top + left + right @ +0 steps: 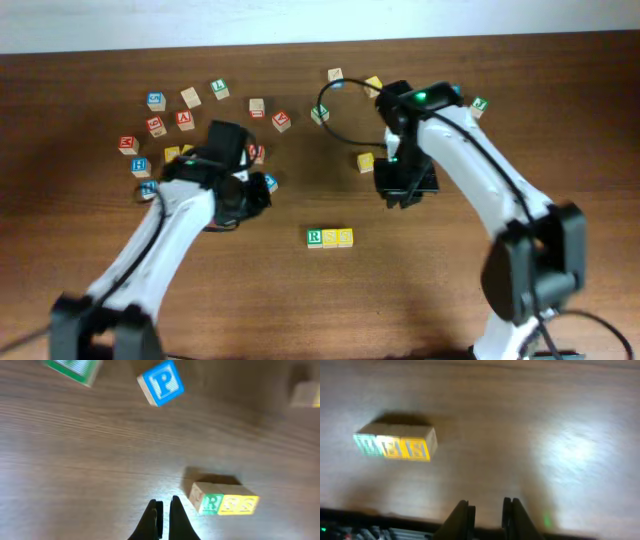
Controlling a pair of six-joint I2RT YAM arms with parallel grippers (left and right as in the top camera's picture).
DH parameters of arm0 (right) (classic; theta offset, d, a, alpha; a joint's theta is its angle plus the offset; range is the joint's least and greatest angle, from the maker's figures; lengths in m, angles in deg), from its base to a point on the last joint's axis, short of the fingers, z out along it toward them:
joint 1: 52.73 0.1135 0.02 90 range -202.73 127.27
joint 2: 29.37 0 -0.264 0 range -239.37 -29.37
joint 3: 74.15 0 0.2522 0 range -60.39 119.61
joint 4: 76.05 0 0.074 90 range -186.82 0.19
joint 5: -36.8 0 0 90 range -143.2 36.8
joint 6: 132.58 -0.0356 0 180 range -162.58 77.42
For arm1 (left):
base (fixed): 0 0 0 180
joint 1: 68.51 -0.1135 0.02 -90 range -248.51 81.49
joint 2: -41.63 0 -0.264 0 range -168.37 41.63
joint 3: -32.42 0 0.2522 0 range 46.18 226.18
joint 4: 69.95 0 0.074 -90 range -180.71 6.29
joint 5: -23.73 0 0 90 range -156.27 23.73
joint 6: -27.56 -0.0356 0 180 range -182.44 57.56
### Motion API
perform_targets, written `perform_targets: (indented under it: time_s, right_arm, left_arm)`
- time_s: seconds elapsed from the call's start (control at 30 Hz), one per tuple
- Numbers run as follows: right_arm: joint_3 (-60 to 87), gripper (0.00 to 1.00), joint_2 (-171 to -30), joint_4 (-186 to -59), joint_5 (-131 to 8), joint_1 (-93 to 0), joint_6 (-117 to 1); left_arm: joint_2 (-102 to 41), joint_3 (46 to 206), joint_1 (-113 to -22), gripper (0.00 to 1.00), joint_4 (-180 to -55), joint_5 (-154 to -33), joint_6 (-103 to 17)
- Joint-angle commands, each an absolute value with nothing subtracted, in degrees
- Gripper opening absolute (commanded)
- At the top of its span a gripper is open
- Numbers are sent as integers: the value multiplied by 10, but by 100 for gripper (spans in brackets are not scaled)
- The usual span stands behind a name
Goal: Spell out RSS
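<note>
My left fingers (150, 522) are nearly closed with nothing in them. My right fingers (462, 517) are slightly apart, also empty. Both are above bare tabletop (420, 290). RSS row lies between my arms: green R cube (314, 237) touching two yellow S cubes (345, 237), in one line. Blue P cube (161, 383) sits apart beyond.

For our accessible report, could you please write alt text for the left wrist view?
The RSS cubes sit touching in a row on the table, lower right. The left gripper, nearly shut and empty, is beside them; a blue P cube lies beyond.
</note>
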State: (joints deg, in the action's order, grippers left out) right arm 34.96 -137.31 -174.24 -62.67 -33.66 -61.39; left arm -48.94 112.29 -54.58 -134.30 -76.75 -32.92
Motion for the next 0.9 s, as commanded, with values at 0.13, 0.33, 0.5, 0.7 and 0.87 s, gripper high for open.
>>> perform_targets:
  time_s: [0.13, 0.33, 0.5, 0.7, 0.87]
  right_arm:
    - [346, 98, -1012, -1839, -536, -338, -609]
    - [219, 98, -854, -1809, -536, -338, -611]
    - [219, 99, -885, -1809, -536, -338, -611]
    - [212, 98, -945, -1788, -535, -340, -610]
    - [-16, 99, -751, -1546, -537, -441, -566]
  left_arm:
    - [-337, 1130, -597, 99, -1400, -679, -343]
    - [-337, 1130, -597, 99, -1400, -679, -343]
    - [-337, 1130, -597, 99, -1400, -679, -343]
    - [-337, 1130, -597, 99, -1400, -679, -343]
    - [-337, 1130, -597, 99, -1400, -679, -343]
